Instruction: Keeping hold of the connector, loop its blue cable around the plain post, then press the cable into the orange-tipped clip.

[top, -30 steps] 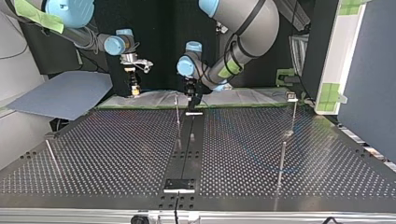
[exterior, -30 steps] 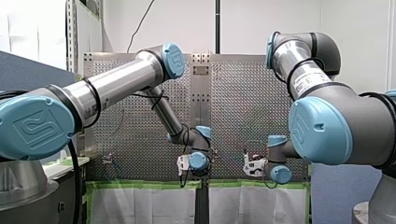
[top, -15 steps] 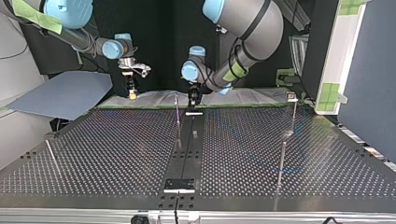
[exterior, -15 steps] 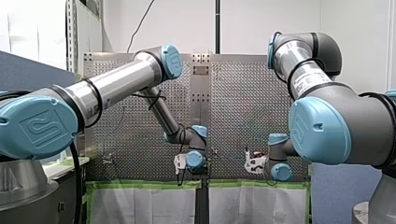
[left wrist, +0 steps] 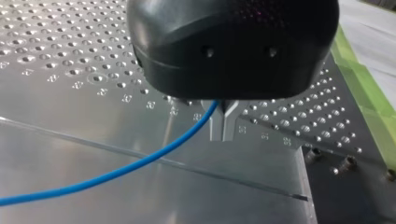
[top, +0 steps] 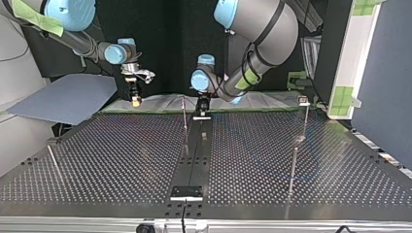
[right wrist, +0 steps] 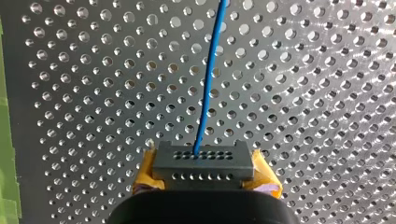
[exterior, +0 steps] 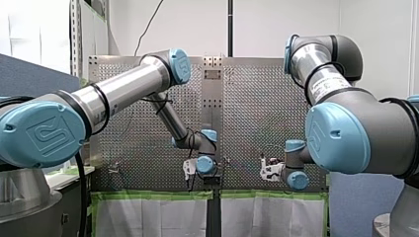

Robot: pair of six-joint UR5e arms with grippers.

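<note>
In the right wrist view my right gripper [right wrist: 203, 179] has its yellow pads [right wrist: 145, 177] shut on a dark grey connector [right wrist: 203, 161]. A blue cable [right wrist: 209, 88] leaves the connector and runs straight ahead over the perforated table. In the left wrist view my left gripper [left wrist: 223, 122] has its metal fingers shut on the blue cable [left wrist: 140, 161], which trails away to one side. A thin seam in the table crosses under it. In the top view my left gripper [top: 201, 109] hangs beside a thin post [top: 184, 116] at the far edge, and my right gripper [top: 136, 99] hangs further left.
More thin posts stand at the top view's right [top: 293, 167] and left [top: 53, 162]; one post [top: 305, 121] carries a small block on top. A dark rail [top: 192, 160] runs down the table's middle. Green tape [left wrist: 362, 79] lines the table edge near my left gripper.
In the top view my left gripper has shifted a little right and lower toward the rail's far end. My right gripper has drifted slightly left. Both grips are unchanged.
</note>
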